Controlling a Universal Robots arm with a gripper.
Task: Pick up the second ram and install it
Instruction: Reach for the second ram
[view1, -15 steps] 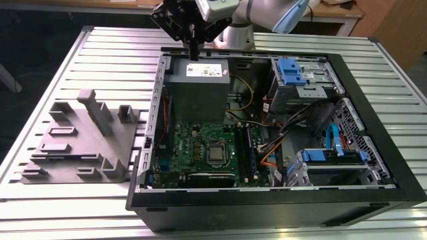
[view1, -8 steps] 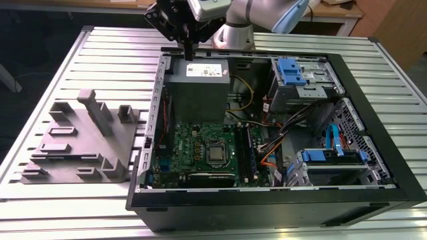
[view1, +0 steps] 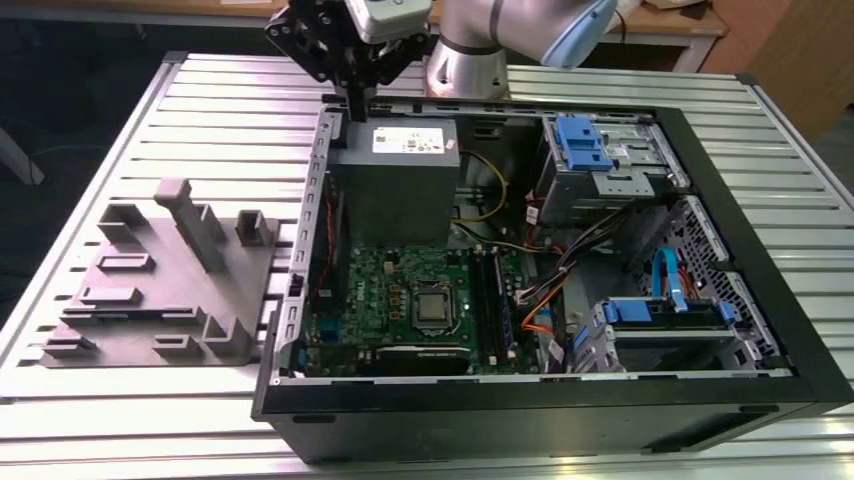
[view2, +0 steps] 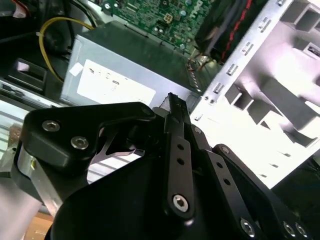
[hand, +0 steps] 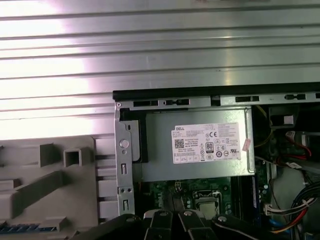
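Note:
My gripper (view1: 358, 112) hangs over the far rim of the open computer case (view1: 747, 330), just above the grey power supply (view1: 396, 180). Its dark fingers (view2: 172, 130) stand pressed together and I see nothing between them. In the first wrist view the gripper (hand: 174, 217) looks down on the power supply (hand: 200, 145) and the green motherboard (hand: 200, 192) beyond it. The motherboard (view1: 400, 300) lies on the case floor, with its long black memory slots (view1: 489, 300) beside the processor socket. The second ram is the blue strip in the grey tray.
A grey plastic tray (view1: 160, 290) with upright blocks lies on the slatted metal table (view1: 200, 100), on the exterior view's left of the case. A blue strip (hand: 25, 229) shows at the tray's edge. Cables and blue-latched drive bays (view1: 667, 300) crowd the case's other side.

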